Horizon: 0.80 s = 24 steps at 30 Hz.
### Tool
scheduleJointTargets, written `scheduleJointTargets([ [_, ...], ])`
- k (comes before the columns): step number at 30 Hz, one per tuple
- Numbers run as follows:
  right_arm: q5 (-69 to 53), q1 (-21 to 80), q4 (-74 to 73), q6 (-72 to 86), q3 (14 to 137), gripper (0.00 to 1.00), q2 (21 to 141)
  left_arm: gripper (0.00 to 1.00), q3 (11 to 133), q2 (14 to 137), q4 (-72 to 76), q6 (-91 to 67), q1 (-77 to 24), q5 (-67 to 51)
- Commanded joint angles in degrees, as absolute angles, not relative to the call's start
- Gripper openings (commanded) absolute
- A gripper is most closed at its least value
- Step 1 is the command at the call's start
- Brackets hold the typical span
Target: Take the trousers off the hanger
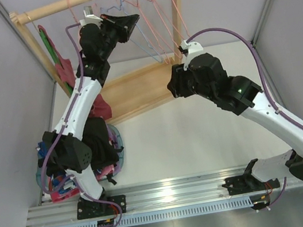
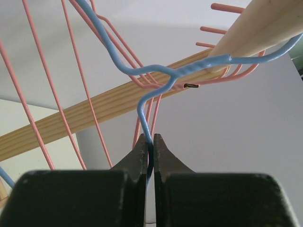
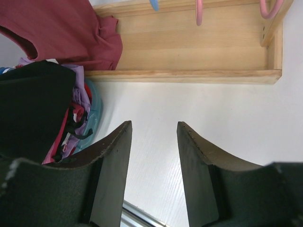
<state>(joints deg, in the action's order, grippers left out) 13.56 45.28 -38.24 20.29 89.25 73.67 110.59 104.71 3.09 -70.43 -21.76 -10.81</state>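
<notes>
- Light-blue wire: the hanger [image 2: 208, 63] hangs bare on the wooden rail [image 2: 94, 109], nothing draped over it.
- The left pincer [image 2: 151, 140] is clamped tight on the hanger's wire just below the twisted neck, high by the rail.
- Pink hangers [image 2: 229, 8] crowd the rail on both sides of the blue one, their wires crossing behind it.
- The trousers [image 3: 28, 109] lie as a black heap on top of mixed clothes in a blue basket [image 3: 94, 101] at the left of the worktop [image 3: 227, 109].
- A dark red garment [image 3: 61, 28] hangs against the wooden rack base [image 3: 189, 52], just beyond the basket.
- The right pincer [image 3: 154, 125] hovers over bare worktop with its fingers partly open, holding nothing.
- A green hanger [image 1: 45, 41] sits at the rail's far left end.
</notes>
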Motion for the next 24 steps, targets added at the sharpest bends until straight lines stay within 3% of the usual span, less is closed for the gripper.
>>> scheduleJointTargets([
  [1, 13.18, 44.91, -36.04, 19.51, 89.65, 0.49, 73.65, 0.05, 108.99, 101.69, 3.86, -70.84, -21.09, -9.75],
  [2, 12.92, 44.91, -35.95, 19.51, 89.65, 0.50, 73.65, 0.09, 108.81, 100.99, 4.04, -70.49, -21.18, -9.76],
  [6, 12.22, 44.74, -35.77, 19.51, 89.82, 0.57, 73.83, 0.47, 108.28, 98.18, 2.29, -66.55, -21.27, -8.71],
  [10, 11.43, 44.47, -35.60, 19.51, 90.35, 0.62, 73.74, 0.73, 105.74, 93.88, 1.23, -63.46, -21.53, -7.21],
  [18, 9.85, 44.21, -35.95, 19.07, 91.14, 0.66, 73.13, 0.96, 102.57, 84.40, -3.77, -53.72, -24.78, -6.06],
  [24, 7.48, 44.21, -34.46, 20.47, 89.04, 0.71, 71.11, 0.99, 97.12, 75.68, -8.16, -40.80, -29.78, -5.62],
])
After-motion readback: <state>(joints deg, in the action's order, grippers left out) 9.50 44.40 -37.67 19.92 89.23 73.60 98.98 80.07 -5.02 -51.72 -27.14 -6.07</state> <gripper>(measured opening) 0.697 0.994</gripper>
